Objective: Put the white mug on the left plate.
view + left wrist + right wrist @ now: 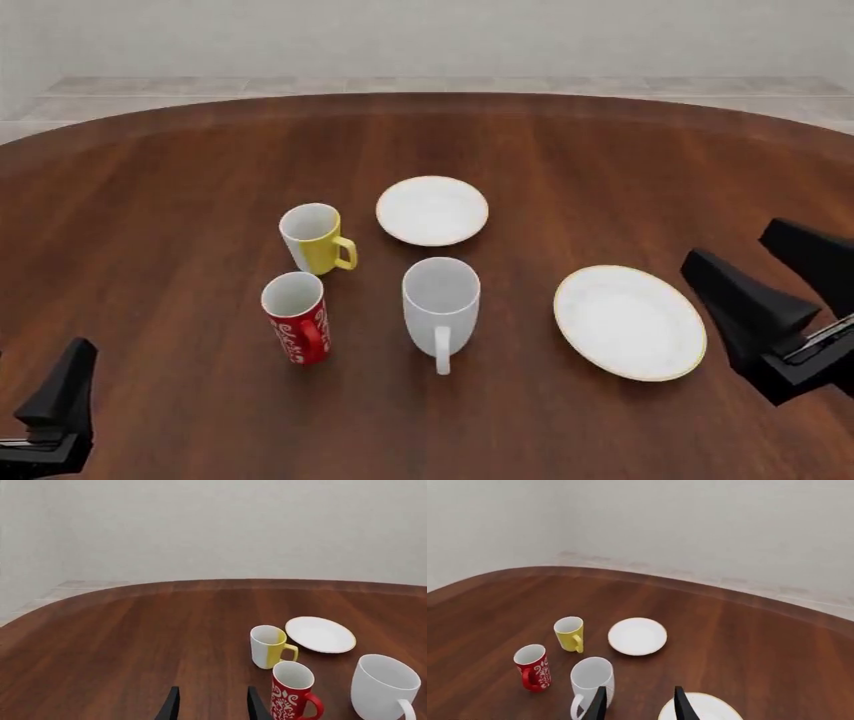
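While both arms sit back at the near table point(160, 140) edge, the white mug point(442, 300) stands upright mid-table, handle toward the camera, touching nothing. Left plate point(433, 210) lies just beyond it, bare, a small gap between them. Yellow mug point(314, 238) stands left of that plate; red mug point(295, 317) nearer, left of the white mug. Larger plate point(629, 321) lies to the right. Nothing blocks mug-to-plate. Left gripper point(211, 705) low at near left, fingers parted, empty. Right gripper point(638, 704) at right edge beside larger plate, fingers parted, empty.
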Controlling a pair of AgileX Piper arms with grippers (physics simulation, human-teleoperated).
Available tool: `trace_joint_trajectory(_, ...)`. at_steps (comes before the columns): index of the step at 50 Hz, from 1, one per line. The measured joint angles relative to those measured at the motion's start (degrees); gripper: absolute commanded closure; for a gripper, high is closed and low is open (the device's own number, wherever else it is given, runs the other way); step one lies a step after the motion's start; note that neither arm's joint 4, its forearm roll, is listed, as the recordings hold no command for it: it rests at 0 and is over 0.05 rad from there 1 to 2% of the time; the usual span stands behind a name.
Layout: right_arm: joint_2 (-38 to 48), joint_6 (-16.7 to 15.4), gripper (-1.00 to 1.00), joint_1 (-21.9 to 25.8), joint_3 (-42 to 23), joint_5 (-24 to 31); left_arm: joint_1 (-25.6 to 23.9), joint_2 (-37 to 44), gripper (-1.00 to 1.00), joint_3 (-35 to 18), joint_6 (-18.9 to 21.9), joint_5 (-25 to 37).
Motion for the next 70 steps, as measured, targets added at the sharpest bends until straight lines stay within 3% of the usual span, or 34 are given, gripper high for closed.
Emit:
trace_joint_trajectory(29,13.06,-0.43,-1.0,5.08,-8.25,-3.2,0.26,-0.01,-1.0,-0.03,-0.31,-0.21)
trace_joint_trajectory(70,19.49,-0.05,-1.0,12.04,-19.04,4.27,0.53,0.04,-1.0,-0.24,-0.66,-0.23)
